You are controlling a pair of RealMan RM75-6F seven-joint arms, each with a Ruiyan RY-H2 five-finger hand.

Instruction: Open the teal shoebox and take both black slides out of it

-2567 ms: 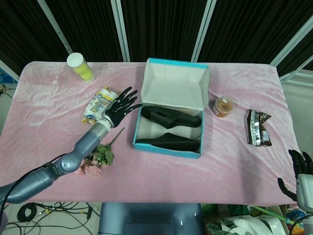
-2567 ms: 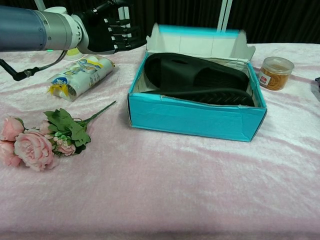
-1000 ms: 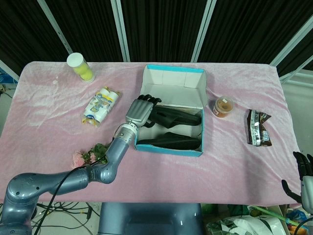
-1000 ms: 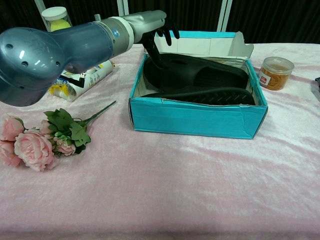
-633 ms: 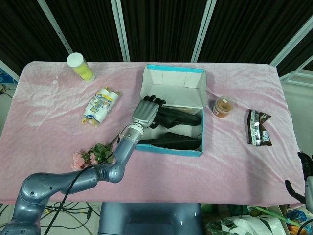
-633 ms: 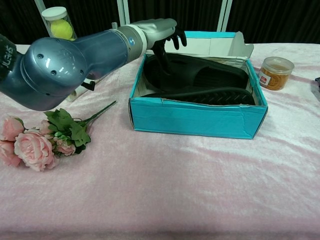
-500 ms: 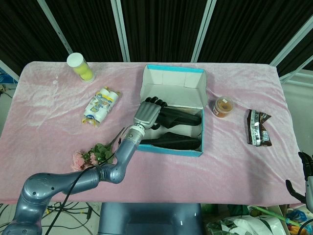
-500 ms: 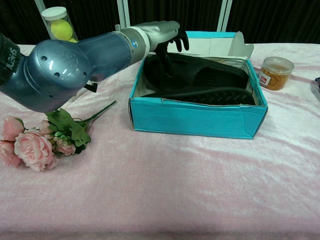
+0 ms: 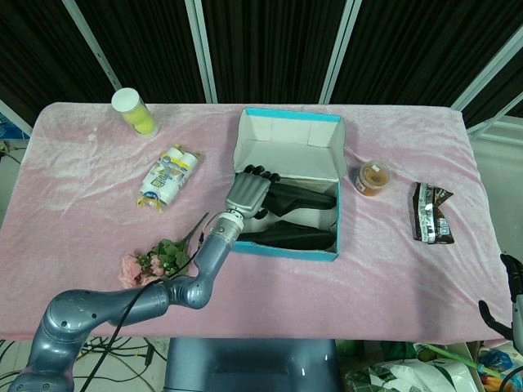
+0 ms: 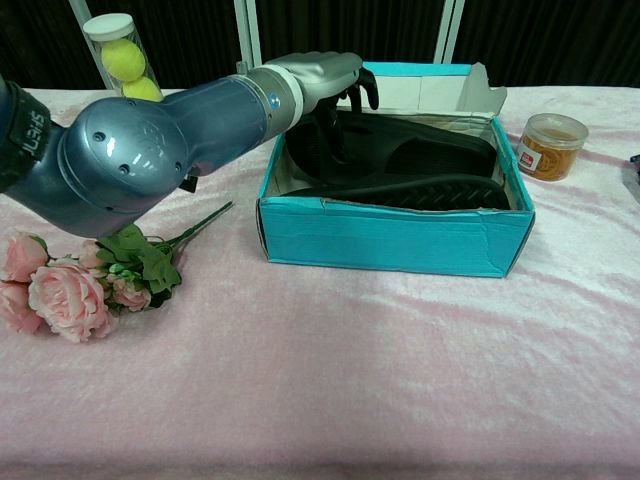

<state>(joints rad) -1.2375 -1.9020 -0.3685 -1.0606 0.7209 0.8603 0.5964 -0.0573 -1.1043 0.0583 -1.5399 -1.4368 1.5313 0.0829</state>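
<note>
The teal shoebox [image 9: 282, 251] stands open mid-table, its lid [image 9: 290, 147] tipped up at the back. Two black slides lie inside: one at the back [image 9: 306, 198], one along the front wall [image 9: 290, 238]. My left hand [image 9: 248, 192] reaches in over the box's left end, and its dark fingers [image 10: 345, 95] curl down onto the left end of the back slide [image 10: 430, 145]. Whether they grip it is unclear. The front slide [image 10: 420, 190] lies untouched. My right hand [image 9: 513, 296] hangs off the table's near right corner, fingers apart and holding nothing.
A tennis-ball tube [image 9: 135, 113] stands at the back left, with a snack packet [image 9: 167, 175] nearer. A bunch of pink roses [image 10: 70, 285] lies left of the box. An orange-filled jar [image 9: 373, 178] and a dark wrapper [image 9: 431, 212] sit to the right.
My left hand swung from beside the box's left side into the box and settled lower on the back slide's left end. The right hand shifted slightly sideways at the frame edge.
</note>
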